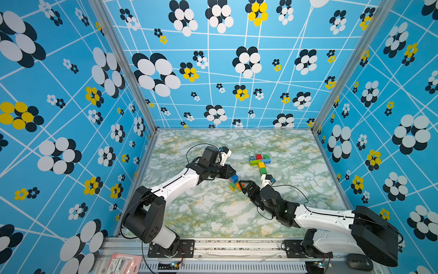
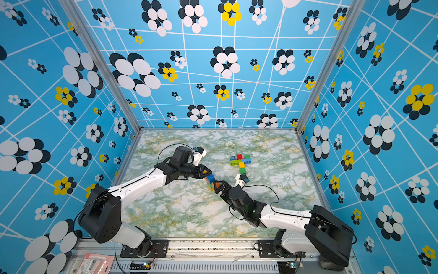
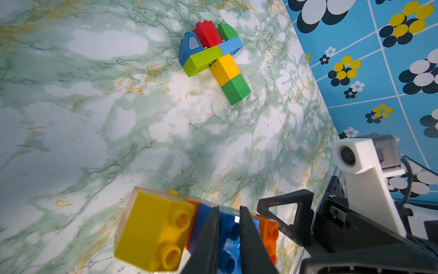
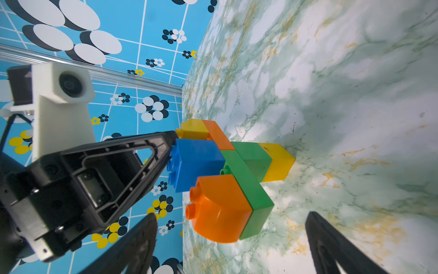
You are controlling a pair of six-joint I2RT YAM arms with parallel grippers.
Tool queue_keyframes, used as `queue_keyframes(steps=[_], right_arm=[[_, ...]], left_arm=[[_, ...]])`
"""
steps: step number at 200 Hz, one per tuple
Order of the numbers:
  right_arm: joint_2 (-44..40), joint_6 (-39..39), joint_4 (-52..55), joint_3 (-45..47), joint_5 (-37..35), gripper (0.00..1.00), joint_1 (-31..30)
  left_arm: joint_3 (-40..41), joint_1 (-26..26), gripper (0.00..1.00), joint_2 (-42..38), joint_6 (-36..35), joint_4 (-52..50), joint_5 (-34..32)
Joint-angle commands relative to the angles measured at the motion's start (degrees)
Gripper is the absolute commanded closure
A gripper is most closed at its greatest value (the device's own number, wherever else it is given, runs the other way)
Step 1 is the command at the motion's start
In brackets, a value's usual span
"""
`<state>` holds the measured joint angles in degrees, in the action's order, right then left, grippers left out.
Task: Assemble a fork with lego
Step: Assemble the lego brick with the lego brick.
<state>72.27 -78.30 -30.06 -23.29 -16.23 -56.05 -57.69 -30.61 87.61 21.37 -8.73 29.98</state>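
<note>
The lego is in two groups. A T-shaped piece (image 1: 259, 162) (image 2: 240, 162) (image 3: 213, 59) of blue, red, green, lime and yellow bricks lies flat on the marbled table. Nearer the middle, a cluster (image 1: 234, 183) (image 2: 210, 181) of blue, green, yellow and orange bricks is held up above the table. My left gripper (image 1: 231, 175) (image 3: 228, 227) is shut on the cluster's blue brick (image 3: 227, 239) (image 4: 196, 163). My right gripper (image 1: 243, 185) (image 4: 231, 249) is open, its jaws wide on either side of the cluster's rounded orange brick (image 4: 220, 208) without touching it.
Blue flowered walls (image 1: 71, 142) enclose the table on three sides. A metal rail (image 1: 225, 246) with both arm bases runs along the front edge. A pink package (image 1: 123, 263) and a black mouse (image 1: 360, 262) lie in front of the rail.
</note>
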Motion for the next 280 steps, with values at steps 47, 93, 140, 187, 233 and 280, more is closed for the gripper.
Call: queue_keyframes(steps=[47, 93, 140, 187, 233, 280], right_arm=[[5.45, -3.15, -10.36, 0.56, 2.3, 0.14, -0.02], [6.04, -3.26, -10.47, 0.57, 1.91, 0.24, 0.03], [6.14, -3.69, -9.66, 0.8, 1.31, 0.33, -0.02], [7.0, -4.64, -9.74, 1.22, 1.12, 0.39, -0.02], [7.14, -5.86, -9.03, 2.23, 0.63, 0.42, 0.0], [3.1, -3.27, -5.49, 2.35, -1.59, 0.18, 0.0]], left_arm=[[1.54, 0.46, 0.82, 0.85, -0.64, -5.24, -1.86], [1.53, 0.46, 0.82, 0.89, -0.68, -5.15, -1.76], [1.6, 0.51, 0.82, 1.07, -0.71, -5.15, -1.51], [1.4, 0.37, 0.82, 1.18, -0.8, -5.15, -1.08], [1.15, -0.15, 0.82, 1.64, -1.23, -5.46, -0.71], [1.16, -0.33, 0.82, 1.69, -1.26, -5.59, -0.85]])
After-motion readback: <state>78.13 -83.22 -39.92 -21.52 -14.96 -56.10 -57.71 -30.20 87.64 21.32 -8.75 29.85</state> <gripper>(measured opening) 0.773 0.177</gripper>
